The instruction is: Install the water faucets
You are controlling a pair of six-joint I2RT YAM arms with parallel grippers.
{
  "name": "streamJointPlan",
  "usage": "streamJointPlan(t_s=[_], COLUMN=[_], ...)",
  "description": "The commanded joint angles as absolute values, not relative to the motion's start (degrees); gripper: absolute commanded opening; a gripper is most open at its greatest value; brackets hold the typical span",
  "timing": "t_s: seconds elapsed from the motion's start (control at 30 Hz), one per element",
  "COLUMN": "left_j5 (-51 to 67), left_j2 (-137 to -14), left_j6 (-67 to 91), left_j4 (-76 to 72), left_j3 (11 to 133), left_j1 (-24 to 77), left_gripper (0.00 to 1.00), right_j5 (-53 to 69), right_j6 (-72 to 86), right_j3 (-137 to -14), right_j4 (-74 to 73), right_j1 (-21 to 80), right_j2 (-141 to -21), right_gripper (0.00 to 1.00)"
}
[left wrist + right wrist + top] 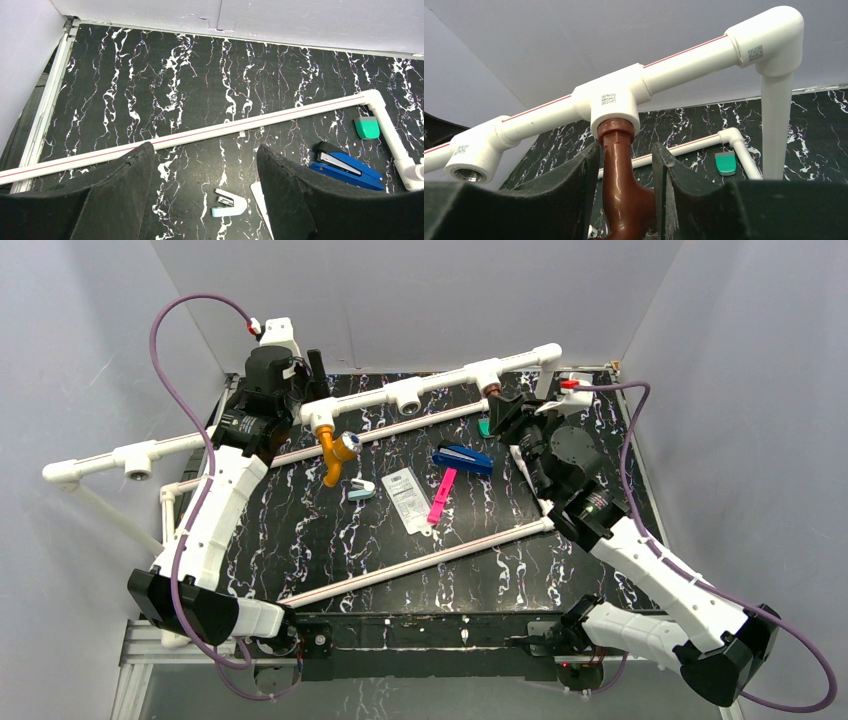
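Observation:
The dark brown water faucet [621, 170] hangs from a white pipe tee [614, 102] on the raised pipe, its hex collar against the tee's mouth. My right gripper [626, 150] is shut on the faucet body from the side; in the top view this gripper [505, 410] is at the back right under the pipe. The orange water faucet [333, 455], with a silvery round knob, hangs from another tee [320, 416] further left. My left gripper [202, 147] stands open above the table with nothing between its fingers; in the top view the left gripper [305, 380] is behind the orange faucet.
A blue stapler [463, 459], a pink clip [441, 496], a white packet [405, 498], a pale blue staple remover [229, 204] and a green eraser [367, 127] lie on the black marbled table. White floor-level pipes [200, 135] frame the work area. A third tee [474, 152] stands empty.

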State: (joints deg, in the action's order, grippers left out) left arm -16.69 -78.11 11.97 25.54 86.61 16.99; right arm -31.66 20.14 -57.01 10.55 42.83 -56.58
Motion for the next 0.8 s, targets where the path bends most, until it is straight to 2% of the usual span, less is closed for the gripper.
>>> streamJointPlan(t_s=[0.0,0.03,0.1,0.27,0.77], left_j5=[-14.3,-14.3,-14.3,-14.3,-15.6], left_j2=[-79.6,-79.7,-79.8,-80.0,-82.4], left_j6=[11.3,11.3,11.3,11.2,12.2], left_j4=[36.8,36.9,37.0,37.0,38.2], left_j3=[82.5,82.6,82.7,83.0,90.3], left_j1=[18.9,18.9,18.9,18.9,19.0], left_gripper=[0.72,0.72,0.72,0.72,0.73], right_j5=[-23.4,-23.5,-23.8,-24.0,-33.7], right_j6=[27.2,26.6,25.6,21.6,1.8], right_j3=[-61.4,-61.7,-62.1,-63.8,-63.7], right_j4=[12.2,12.3,12.5,11.9,4.5], right_j1=[44.4,44.4,44.4,44.4,44.4], right_j2=[-55.1,-54.9,-54.4,-53.7,-47.0], right_gripper=[0.54,0.60,0.67,0.78,0.90])
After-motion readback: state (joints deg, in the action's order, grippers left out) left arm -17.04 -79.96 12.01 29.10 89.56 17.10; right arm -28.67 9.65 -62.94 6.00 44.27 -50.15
